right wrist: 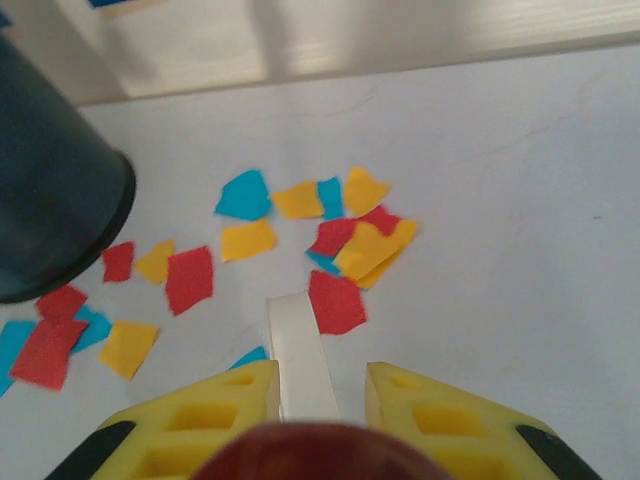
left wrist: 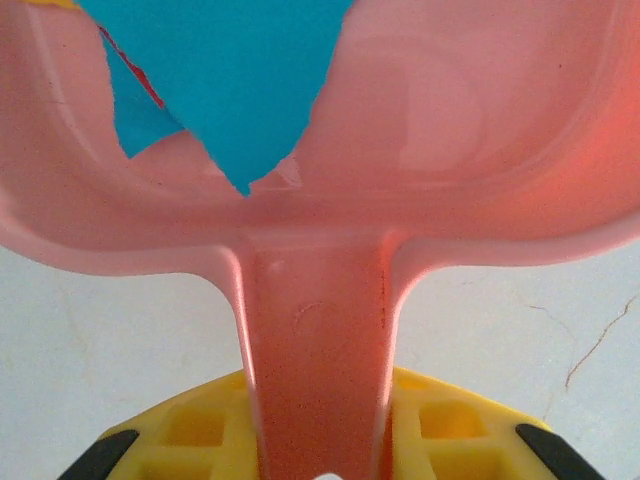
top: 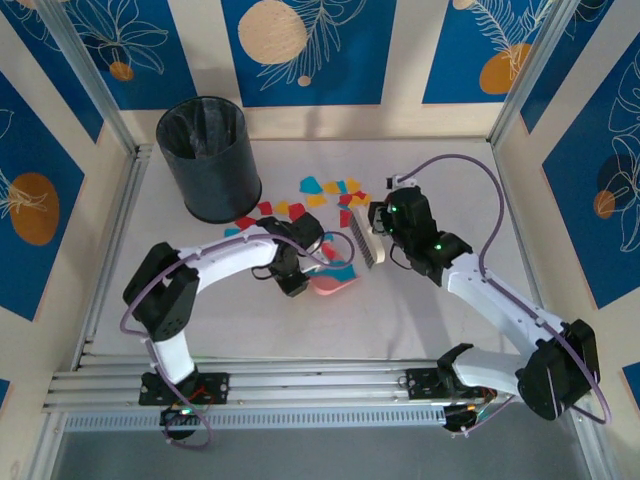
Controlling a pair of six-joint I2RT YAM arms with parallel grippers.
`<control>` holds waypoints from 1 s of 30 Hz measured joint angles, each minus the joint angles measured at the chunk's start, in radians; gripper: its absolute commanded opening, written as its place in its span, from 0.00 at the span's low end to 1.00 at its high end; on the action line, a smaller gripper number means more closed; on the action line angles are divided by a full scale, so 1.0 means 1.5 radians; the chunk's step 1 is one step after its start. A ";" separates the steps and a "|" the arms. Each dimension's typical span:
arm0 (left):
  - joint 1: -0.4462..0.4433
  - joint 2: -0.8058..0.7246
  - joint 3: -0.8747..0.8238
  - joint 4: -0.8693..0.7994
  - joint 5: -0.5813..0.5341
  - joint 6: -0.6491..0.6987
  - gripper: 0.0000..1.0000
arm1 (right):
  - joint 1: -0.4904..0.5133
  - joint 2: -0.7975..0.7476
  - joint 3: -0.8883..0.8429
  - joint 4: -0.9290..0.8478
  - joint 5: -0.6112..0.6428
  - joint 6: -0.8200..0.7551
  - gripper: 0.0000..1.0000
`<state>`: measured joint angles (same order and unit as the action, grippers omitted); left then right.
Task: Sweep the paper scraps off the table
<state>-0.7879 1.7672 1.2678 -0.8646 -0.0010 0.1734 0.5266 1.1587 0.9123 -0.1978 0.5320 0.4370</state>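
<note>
White table [top: 440,160] — paper scraps [top: 330,188], black bin [top: 210,160]

No legible text, label, brand, number or sign on any visible surface.

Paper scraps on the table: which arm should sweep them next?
Right. The right gripper holds the brush next to the paper scraps; the left gripper just holds the dustpan.

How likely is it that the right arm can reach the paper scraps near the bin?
Probably yes: the paper scraps lie on open table well to the left of its brush, though with the left gripper and other scraps between.
</note>
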 measured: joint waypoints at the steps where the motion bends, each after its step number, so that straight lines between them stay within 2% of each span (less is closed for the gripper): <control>1: 0.007 -0.006 -0.001 0.004 0.001 -0.005 0.00 | -0.006 -0.005 -0.003 -0.002 0.010 0.004 0.00; 12: 0.090 -0.091 0.013 0.061 0.061 -0.054 0.00 | -0.052 -0.012 -0.045 -0.026 0.010 0.026 0.00; 20: 0.165 -0.090 0.137 0.069 0.146 -0.100 0.00 | -0.056 0.001 -0.045 -0.025 -0.013 0.030 0.00; 30: 0.240 -0.090 0.285 0.073 0.219 -0.149 0.00 | -0.059 0.024 -0.045 -0.023 -0.028 0.030 0.00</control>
<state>-0.4274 1.6325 1.6955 -0.7547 0.3271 -0.0498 0.4377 1.1946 0.8444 -0.2329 0.4892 0.4824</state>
